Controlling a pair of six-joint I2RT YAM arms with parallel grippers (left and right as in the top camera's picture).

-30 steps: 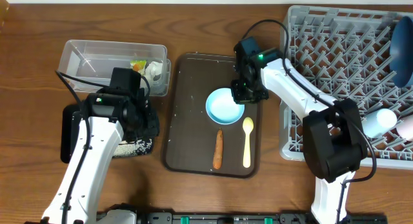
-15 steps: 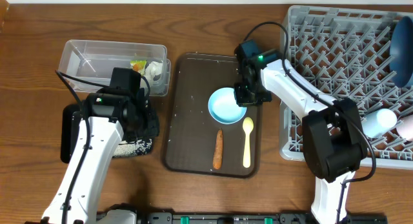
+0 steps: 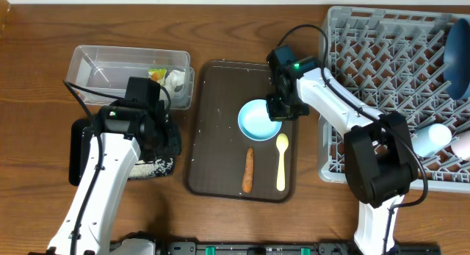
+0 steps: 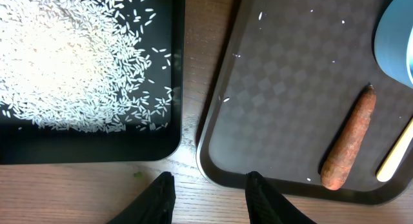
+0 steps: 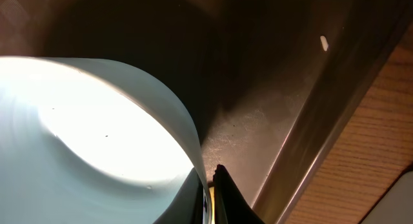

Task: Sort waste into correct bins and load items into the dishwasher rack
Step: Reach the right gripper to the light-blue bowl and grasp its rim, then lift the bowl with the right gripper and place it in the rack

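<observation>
1. Wooden table [image 3: 220,27]; the dark brown serving tray [image 3: 213,137] at its centre carries the pale blue-white bowl [image 3: 258,121], carrot-like stick [image 3: 249,169] and pale yellow spoon [image 3: 281,161].
2. Right gripper [image 3: 283,108]: jaws pinched onto the bowl's rack-side rim.
3. Left gripper [image 4: 210,198]: jaws apart, empty, beside the black tray [image 4: 90,150].
4. Bowl judged rigid, light, glossy, likely slippery and breakable. A rim pinch suits it; keep it level toward the dishwasher rack [image 3: 382,56].

Glossy bowl [image 3: 258,121], matt textured brown tray [image 3: 217,137], wood-grain table [image 3: 37,86], clr plastic tub [image 3: 117,70].
</observation>
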